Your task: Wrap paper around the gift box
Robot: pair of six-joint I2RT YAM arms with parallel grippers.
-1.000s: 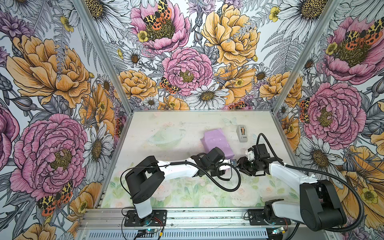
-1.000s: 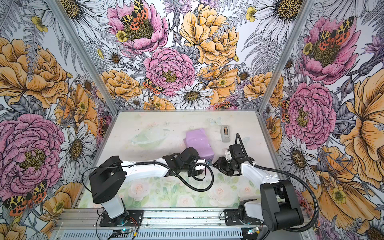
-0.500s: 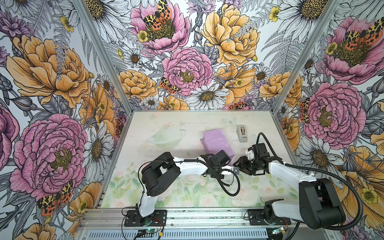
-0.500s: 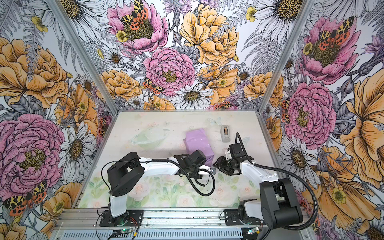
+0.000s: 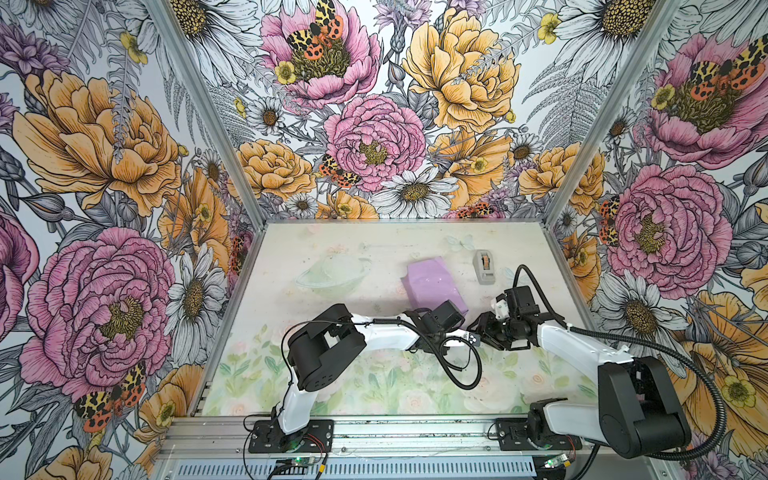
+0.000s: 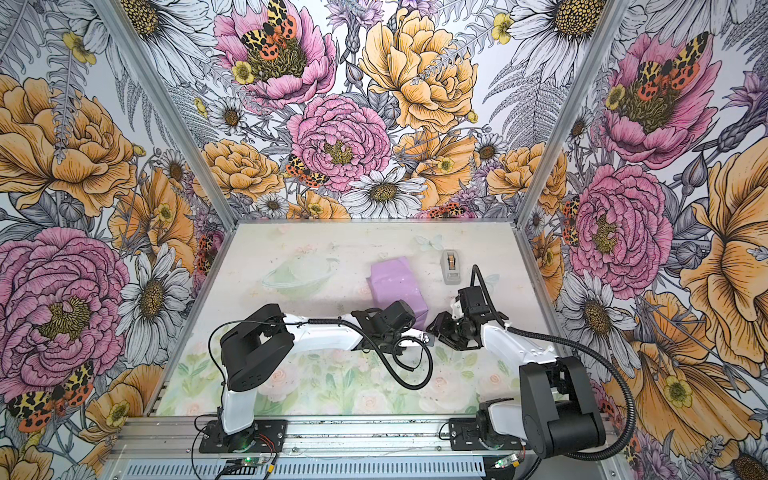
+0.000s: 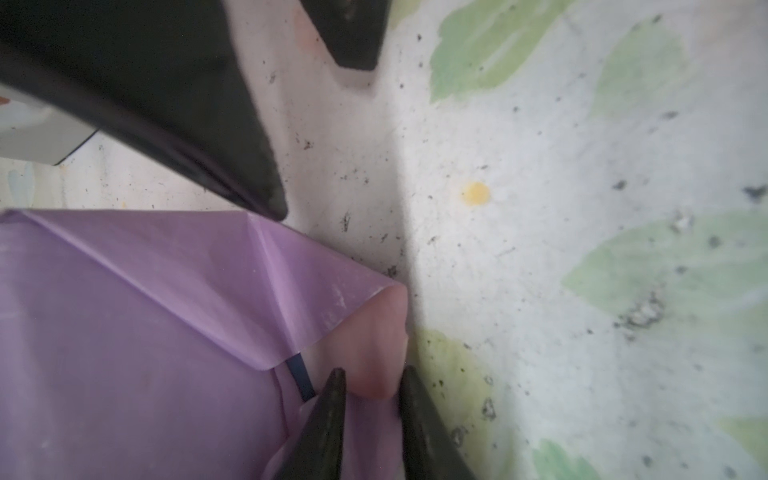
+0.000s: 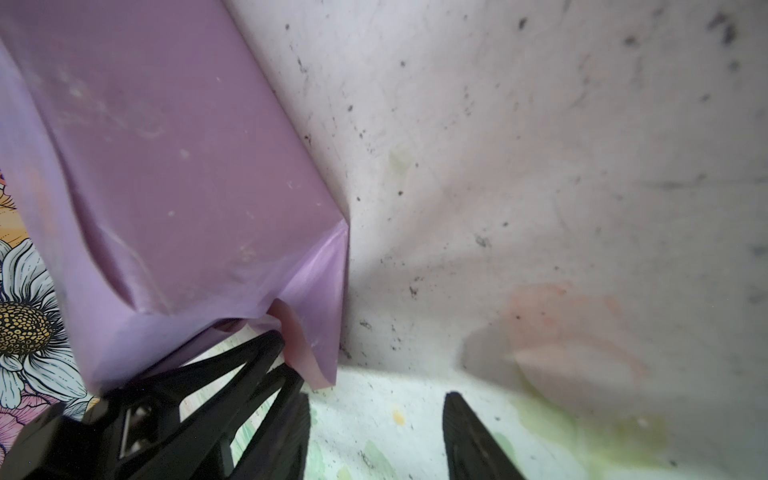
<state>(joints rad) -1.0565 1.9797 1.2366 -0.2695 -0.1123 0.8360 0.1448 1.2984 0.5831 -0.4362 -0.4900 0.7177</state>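
Nearest, the left pincer (image 7: pixel 372 390) is closing on a pink end flap of the paper (image 7: pixel 166 324); the right pincer (image 8: pixel 376 399) stands open just beside it, holding nothing; the paper covers the gift box (image 7: pixel 300 378), only a navy sliver showing, toward the middle of the bench (image 5: pixel 374 245); farther back, apart to the right, sits a tape dispenser (image 5: pixel 484 266).

Gift box (image 7: pixel 300 380) almost wholly hidden under the paper (image 7: pixel 145 332) — only a navy sliver shows. Paper runs off the left wrist view's edge. Left gripper (image 7: pixel 370 388) and right gripper (image 8: pixel 374 415) — fingers cut off by frame edges. Tape dispenser (image 5: pixel 484 266) detail too small.
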